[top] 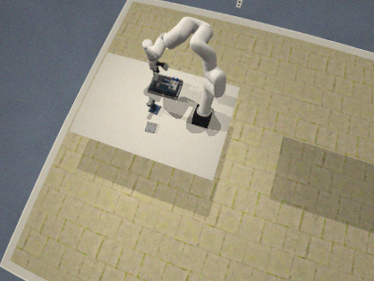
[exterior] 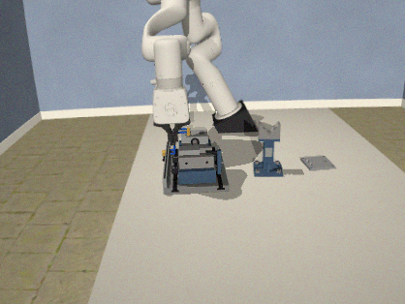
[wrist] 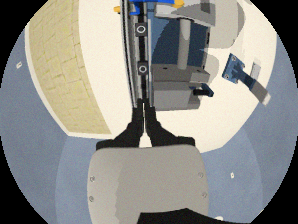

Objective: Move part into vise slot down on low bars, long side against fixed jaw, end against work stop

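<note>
The vise [exterior: 195, 164] stands on the white mat, and it also shows in the top view [top: 165, 86] and the wrist view [wrist: 169, 56]. A grey block [wrist: 176, 87] lies within the vise; I cannot tell how it sits against the jaws or the work stop. The infeed plate [exterior: 318, 163] is bare. My gripper [exterior: 171, 137] is shut on nothing. It hangs at the vise's left side, with its fingertips [wrist: 143, 111] just over the end of the dark side rail [wrist: 141, 50]. I cannot tell whether they touch it.
The blue V-block [exterior: 268, 151] stands to the right of the vise, between it and the infeed plate, with nothing in it. My arm's base [exterior: 234, 122] sits behind the vise. Tiled floor surrounds the mat.
</note>
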Controlling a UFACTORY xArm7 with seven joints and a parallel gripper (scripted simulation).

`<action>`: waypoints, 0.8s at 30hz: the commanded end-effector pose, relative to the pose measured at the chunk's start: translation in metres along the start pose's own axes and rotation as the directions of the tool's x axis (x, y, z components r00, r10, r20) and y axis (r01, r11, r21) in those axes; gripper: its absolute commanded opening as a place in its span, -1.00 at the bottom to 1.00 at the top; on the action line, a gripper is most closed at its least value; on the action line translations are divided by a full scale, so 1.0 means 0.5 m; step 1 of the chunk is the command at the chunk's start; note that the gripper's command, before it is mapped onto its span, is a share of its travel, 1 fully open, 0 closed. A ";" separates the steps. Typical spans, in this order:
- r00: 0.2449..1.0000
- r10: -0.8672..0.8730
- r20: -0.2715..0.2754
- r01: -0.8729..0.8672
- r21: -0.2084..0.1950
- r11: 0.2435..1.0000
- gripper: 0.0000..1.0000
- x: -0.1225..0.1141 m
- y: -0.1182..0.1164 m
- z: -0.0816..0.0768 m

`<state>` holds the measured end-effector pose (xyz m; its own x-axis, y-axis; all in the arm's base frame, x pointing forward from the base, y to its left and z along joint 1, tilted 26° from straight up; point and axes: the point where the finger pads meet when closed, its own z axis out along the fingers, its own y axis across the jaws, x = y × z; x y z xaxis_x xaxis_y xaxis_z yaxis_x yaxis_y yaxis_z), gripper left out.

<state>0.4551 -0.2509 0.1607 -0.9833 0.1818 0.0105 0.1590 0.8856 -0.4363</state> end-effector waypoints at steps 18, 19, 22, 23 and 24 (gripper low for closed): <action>1.000 -0.001 0.004 0.001 0.000 1.000 -1.00 -0.004 0.000 0.023; 1.000 -0.001 0.004 0.001 0.000 1.000 -1.00 -0.004 0.000 0.023; 1.000 -0.001 0.004 0.001 0.000 1.000 -1.00 -0.004 0.000 0.023; 1.000 -0.001 0.004 0.001 0.000 1.000 -1.00 -0.004 0.000 0.023; 1.000 -0.001 0.004 0.001 0.000 1.000 -1.00 -0.004 0.000 0.023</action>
<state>0.4546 -0.2566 0.1492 -0.9833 0.1816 0.0105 0.1589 0.8857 -0.4362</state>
